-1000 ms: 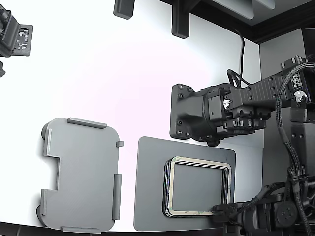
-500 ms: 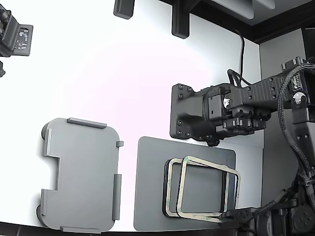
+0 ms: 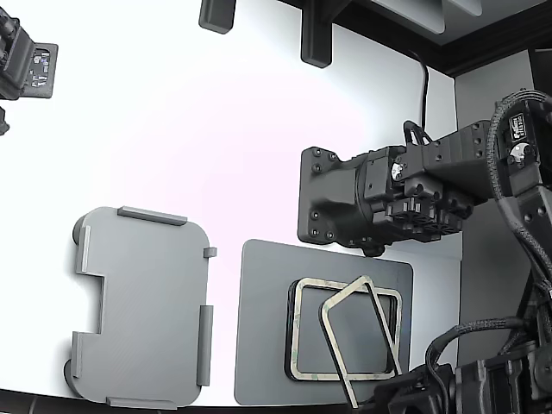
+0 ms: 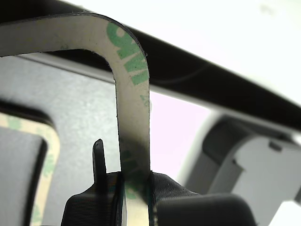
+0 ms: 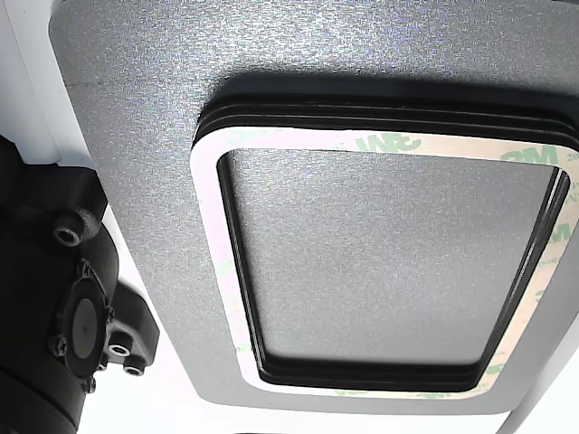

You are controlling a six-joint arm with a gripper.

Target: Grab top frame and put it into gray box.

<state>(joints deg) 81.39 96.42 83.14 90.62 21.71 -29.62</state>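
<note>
My gripper (image 3: 384,398) sits at the lower right of the exterior view, shut on one edge of the top frame (image 3: 335,349). The cream frame is lifted and tilted up over the stack of alike frames (image 3: 294,336), which lies on a darker gray pad (image 3: 259,328). In the wrist view the frame (image 4: 134,108) stands pinched in my gripper (image 4: 134,193), with green smudges on it. The gray box (image 3: 147,302) lies on the exterior view's left, nothing in it, and shows in the wrist view (image 4: 254,160). The other view shows the stack (image 5: 213,244) on the pad (image 5: 145,136).
A second arm with a black mounting block (image 3: 345,198) hangs over the far edge of the pad. Dark fixtures (image 3: 315,39) stand at the table's back. A black device (image 3: 26,69) sits at the far left. Cables (image 3: 517,259) run down the right side.
The top frame has come off the stack: flat on it a second ago, slid to the right half a second ago, now raised and tilted steeply. My gripper has moved lower in the exterior view.
</note>
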